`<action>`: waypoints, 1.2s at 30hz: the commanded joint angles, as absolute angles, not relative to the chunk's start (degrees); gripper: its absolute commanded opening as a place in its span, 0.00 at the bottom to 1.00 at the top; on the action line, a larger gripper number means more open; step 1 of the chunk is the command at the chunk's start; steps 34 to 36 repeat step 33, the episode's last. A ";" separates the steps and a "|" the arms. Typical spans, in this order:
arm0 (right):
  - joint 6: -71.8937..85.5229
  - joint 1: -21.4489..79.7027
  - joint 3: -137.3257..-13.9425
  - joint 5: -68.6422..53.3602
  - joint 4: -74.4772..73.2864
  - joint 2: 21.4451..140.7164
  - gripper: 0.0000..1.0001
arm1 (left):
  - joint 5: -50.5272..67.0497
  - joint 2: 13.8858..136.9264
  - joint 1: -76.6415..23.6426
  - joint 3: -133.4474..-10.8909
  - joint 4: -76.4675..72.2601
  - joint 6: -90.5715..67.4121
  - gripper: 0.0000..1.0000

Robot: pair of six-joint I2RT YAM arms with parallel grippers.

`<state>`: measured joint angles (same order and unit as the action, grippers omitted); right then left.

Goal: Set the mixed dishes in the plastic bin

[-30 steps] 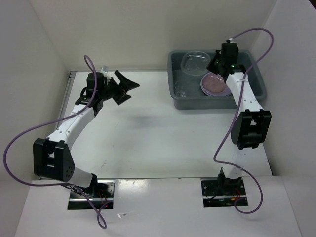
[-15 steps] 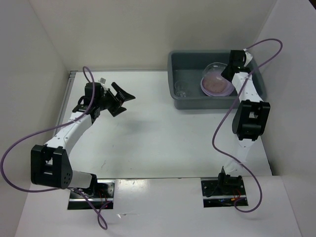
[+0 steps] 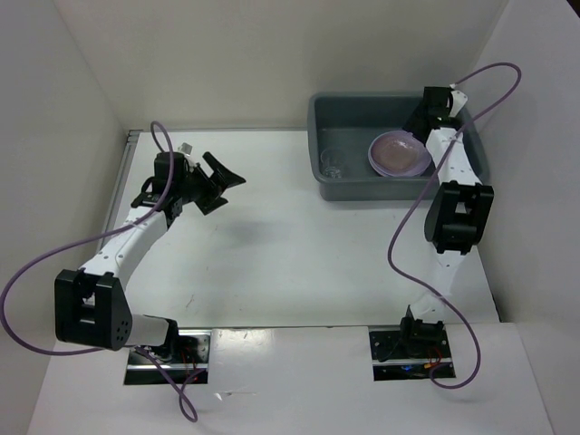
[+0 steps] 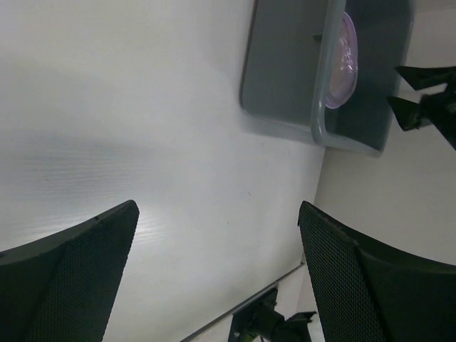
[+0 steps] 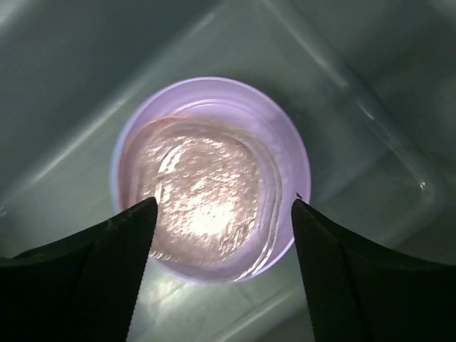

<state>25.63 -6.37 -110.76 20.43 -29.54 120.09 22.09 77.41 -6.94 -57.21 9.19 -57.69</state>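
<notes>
The grey plastic bin (image 3: pixel 403 192) stands at the table's far right. In its right half lies a lavender plate (image 3: pixel 399 154) with a clear plastic plate nested in it; in the right wrist view the clear plate (image 5: pixel 206 196) sits inside the lavender plate (image 5: pixel 292 153). A faint clear dish (image 3: pixel 331 161) shows at the bin's left end. My right gripper (image 3: pixel 424 111) hangs over the bin's far right corner, open (image 5: pixel 224 206), with nothing between its fingers. My left gripper (image 3: pixel 222 177) is open and empty over the left of the table (image 4: pixel 219 210). The other dishes are hidden or out of view.
White walls close in the table on the left, back and right. The bin (image 4: pixel 278 64) nearly touches the right wall. A purple cable loops from each arm, and the right one arches over the bin's right end (image 3: pixel 489 82).
My right gripper carried the clear plate rightward over the bin, let it go onto the lavender plate, opened and drew back to the far right corner. The left arm pulled back slightly.
</notes>
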 commanded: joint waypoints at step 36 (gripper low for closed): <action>43.14 -4.05 -39.64 -21.54 -37.71 17.51 0.99 | -21.16 54.94 -6.59 -47.37 14.23 -46.22 1.00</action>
